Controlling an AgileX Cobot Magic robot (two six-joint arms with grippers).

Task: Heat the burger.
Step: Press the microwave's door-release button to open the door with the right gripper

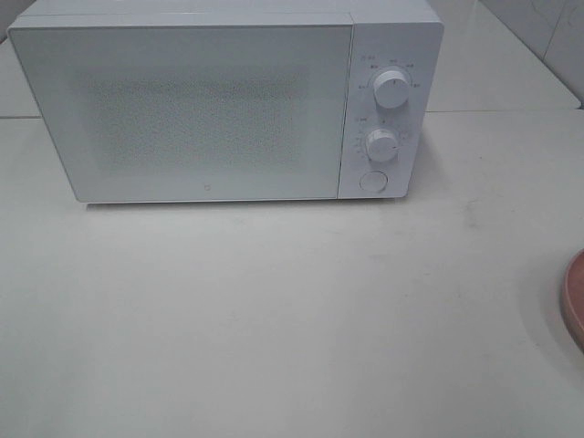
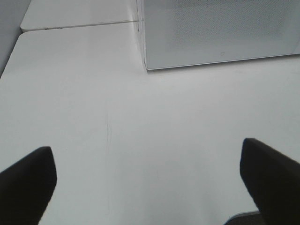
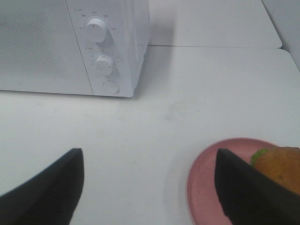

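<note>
The burger, golden-brown bun with a green lettuce frill, lies on a round pink plate in the right wrist view, partly hidden behind one black finger. My right gripper hangs open above the table, the plate beside it, nothing between its fingers. My left gripper is wide open over bare tabletop in front of the white microwave, whose door is shut. Only the plate's rim shows at the right edge of the high view; neither arm appears there.
The microwave has two white dials and a round door button on its right panel. A seam between two white tabletops runs behind the microwave. The table edge lies to the far left.
</note>
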